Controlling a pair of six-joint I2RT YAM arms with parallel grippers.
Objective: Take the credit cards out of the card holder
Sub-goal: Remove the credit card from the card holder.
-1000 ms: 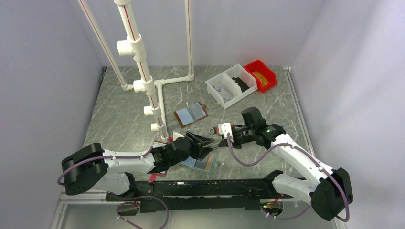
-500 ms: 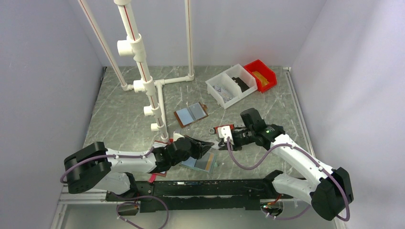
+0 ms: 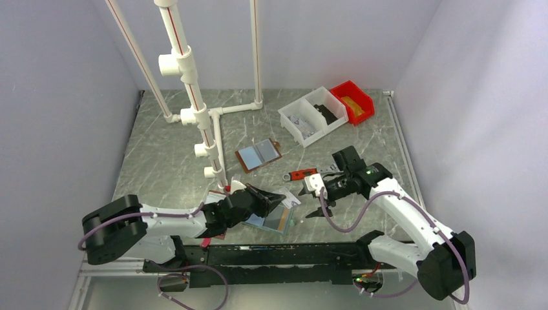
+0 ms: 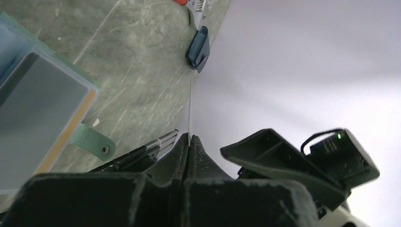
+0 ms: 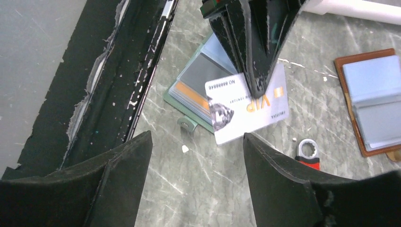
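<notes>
- The card holder (image 5: pixel 198 71) lies open and flat on the desk (image 3: pixel 168 161), close to the black rail along the near edge. It has mint-green edges. One pocket shows a grey face with an orange edge beside it.
- A green strap (image 5: pixel 187 124) with a metal snap sticks out from the holder's side.
- The left claw (image 3: pixel 279 196) is closed tight on a white card (image 5: pixel 236 116) with a gold "VIP" on it, pinching it by one long edge.
- That card is out of the holder and overlaps its corner. Whether it touches the desk cannot be told.
- The right claw (image 5: pixel 196 142) is just beside the card, on its right. Its jaws are spread wide with nothing between them.
- A wrench (image 3: pixel 299 174) with a red handle lies on the desk a little beyond both claws.
- Farther back, a brown-edged folder (image 3: pixel 258 154) lies open, well apart from the mint holder.
- Beyond that, a white two-part bin (image 3: pixel 312 116) sits next to a red bin (image 3: pixel 353 101) at the far right.
- A frame of white pipes (image 3: pixel 194 97) stands on the far left of the desk.
</notes>
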